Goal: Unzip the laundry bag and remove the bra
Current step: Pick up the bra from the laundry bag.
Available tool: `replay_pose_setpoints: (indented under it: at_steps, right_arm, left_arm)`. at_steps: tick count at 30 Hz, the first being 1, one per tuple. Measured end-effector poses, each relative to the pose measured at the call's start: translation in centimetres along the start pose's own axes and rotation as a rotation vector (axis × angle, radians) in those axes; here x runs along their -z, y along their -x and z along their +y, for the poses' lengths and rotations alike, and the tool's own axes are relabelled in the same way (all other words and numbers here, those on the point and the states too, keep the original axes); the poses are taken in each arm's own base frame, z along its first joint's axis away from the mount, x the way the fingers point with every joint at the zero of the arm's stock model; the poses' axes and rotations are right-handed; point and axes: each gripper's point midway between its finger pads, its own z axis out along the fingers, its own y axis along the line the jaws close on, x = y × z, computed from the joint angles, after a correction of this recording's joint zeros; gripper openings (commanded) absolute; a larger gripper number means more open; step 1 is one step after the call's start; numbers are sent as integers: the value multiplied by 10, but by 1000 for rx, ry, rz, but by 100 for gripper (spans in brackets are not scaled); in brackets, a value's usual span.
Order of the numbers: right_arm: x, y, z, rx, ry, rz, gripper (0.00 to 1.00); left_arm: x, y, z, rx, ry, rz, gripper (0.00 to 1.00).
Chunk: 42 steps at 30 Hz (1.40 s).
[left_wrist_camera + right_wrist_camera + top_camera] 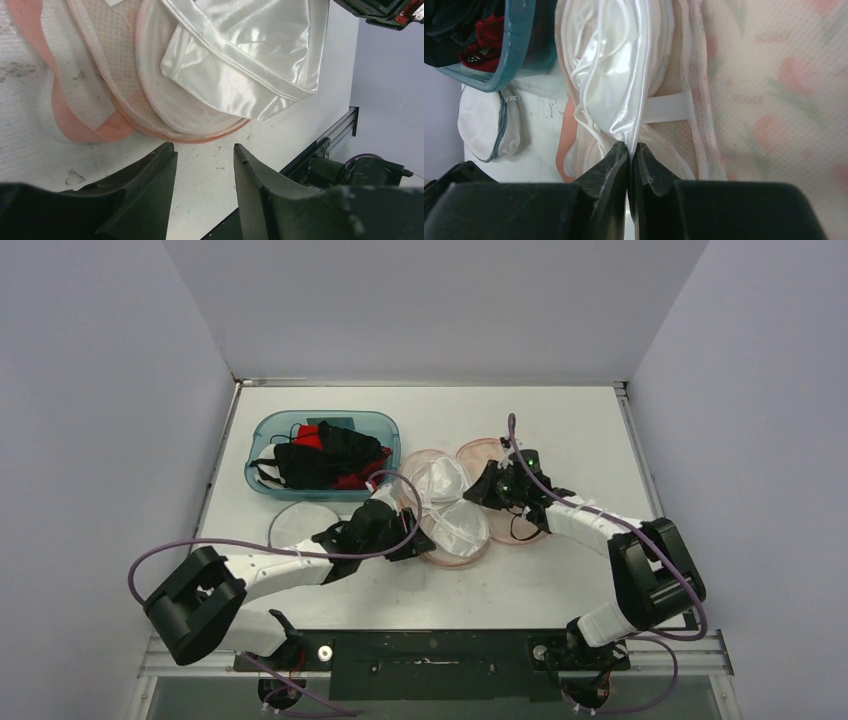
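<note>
Right gripper (630, 146): you are pinching the white satin bra (621, 75) at the laundry bag (769, 100).
Left gripper (205, 150): you are hovering parted, empty, beside it.

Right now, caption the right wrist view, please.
Right gripper shut on the white satin bra, opened pink mesh laundry bag beneath.

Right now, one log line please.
laundry bag open; bra partly out; right gripper shut on bra; left gripper open, near bag
</note>
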Motion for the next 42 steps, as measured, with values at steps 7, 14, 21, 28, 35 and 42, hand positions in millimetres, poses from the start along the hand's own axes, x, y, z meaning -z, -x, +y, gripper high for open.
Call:
replay_pose_setpoints:
  at_steps: [7, 14, 21, 28, 35, 42]
  right_arm:
    - [20, 19, 12, 88, -18, -37, 5]
    - [40, 35, 34, 155, 7, -37, 5]
    - [64, 46, 77, 262, 130, -72, 5]
    - [68, 25, 115, 399, 245, -18, 5]
    - [66, 33, 124, 443, 265, -47, 5]
    - [38, 6, 26, 217, 73, 11, 5]
  left_arm:
    - [27, 17, -17, 1, -40, -62, 65]
    - [61, 48, -17, 11, -35, -184, 85]
    - [102, 101, -16, 59, -61, -386, 88]
    - [129, 127, -31, 20, -167, -533, 93]
    - [150, 139, -45, -42, -238, -623, 94]
    - [124, 121, -29, -17, -209, -519, 96]
